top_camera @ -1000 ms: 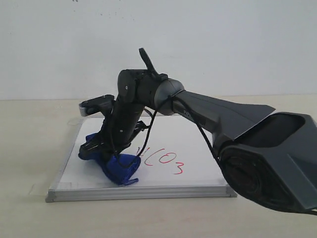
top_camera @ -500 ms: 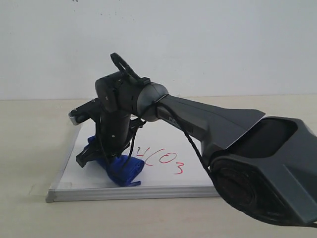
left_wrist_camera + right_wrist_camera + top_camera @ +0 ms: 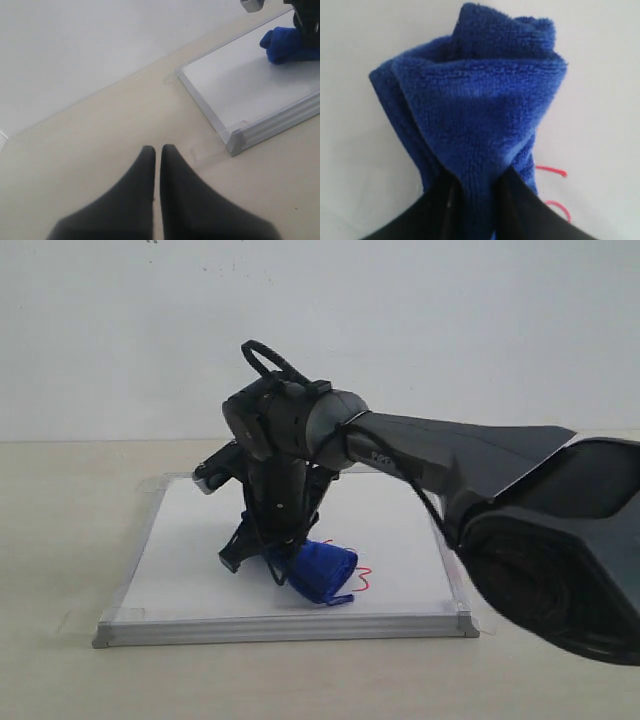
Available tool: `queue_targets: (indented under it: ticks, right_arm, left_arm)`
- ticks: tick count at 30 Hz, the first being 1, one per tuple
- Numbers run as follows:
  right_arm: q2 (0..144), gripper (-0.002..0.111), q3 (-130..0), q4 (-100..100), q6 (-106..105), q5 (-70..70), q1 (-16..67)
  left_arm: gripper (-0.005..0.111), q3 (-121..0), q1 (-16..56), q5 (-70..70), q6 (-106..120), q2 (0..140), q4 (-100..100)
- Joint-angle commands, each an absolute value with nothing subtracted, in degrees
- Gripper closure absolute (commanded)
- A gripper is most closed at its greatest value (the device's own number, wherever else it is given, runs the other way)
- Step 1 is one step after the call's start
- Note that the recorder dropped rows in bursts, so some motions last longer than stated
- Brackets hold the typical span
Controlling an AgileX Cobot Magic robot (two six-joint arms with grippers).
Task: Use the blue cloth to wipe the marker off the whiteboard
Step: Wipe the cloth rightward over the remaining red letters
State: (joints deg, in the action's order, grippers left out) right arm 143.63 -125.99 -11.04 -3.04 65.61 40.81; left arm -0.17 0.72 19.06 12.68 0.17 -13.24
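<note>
Robot arm bears down on the last of the red ink: the right gripper [image 3: 283,562] presses the blue cloth [image 3: 322,572] onto the whiteboard [image 3: 190,550]. Its fingers are clamped tight on a bunched fold, so the thick pile hangs below them as a pad and the soft face meets the board rather than the hard tips. The cloth sits toward the board's near edge, right of its middle, touching the surface. Just beside it, toward the right-hand frame, a small curl of red marker [image 3: 363,578] shows. The right wrist view catches the marker [image 3: 552,172] at the edge of the cloth [image 3: 480,115]; whether more writing lies under the cloth cannot be told. The arm reaches in from the right and leans steeply over the board, a stance that seems meant to put weight behind the wipe. The left gripper [image 3: 156,150] hovers over the table [image 3: 100,130] off a corner of the board [image 3: 240,85], fingers all but touching and holding nothing. It is well apart from the work, probably to give the wiping arm room. The board lies flat on the table, with clear tape [image 3: 202,150] at its corner apparently pinning it against the push.
</note>
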Motion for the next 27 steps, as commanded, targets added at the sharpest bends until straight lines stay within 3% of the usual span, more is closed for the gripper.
queue_targets:
  ticks: [1,12,19,27]
  right_arm:
    - [141.84,0.109,-116.91,-15.67,-1.9,69.96,35.77]
    - [137.81,0.109,-109.29,-10.99,3.53,69.05,31.22]
    - [137.81,0.109,-109.29,9.69,-1.83,51.51,36.9]
    - [137.81,0.109,-109.29,10.21,-14.82,48.68,43.41]
  left_arm:
    - [0.103,0.0,0.58,18.82,12.98,0.0,-13.15]
    - [0.103,0.0,0.58,18.82,12.98,0.0,-13.15]
    - [0.103,0.0,0.58,18.82,12.98,0.0,-13.15]
    - [0.103,0.0,0.58,18.82,12.98,0.0,-13.15]
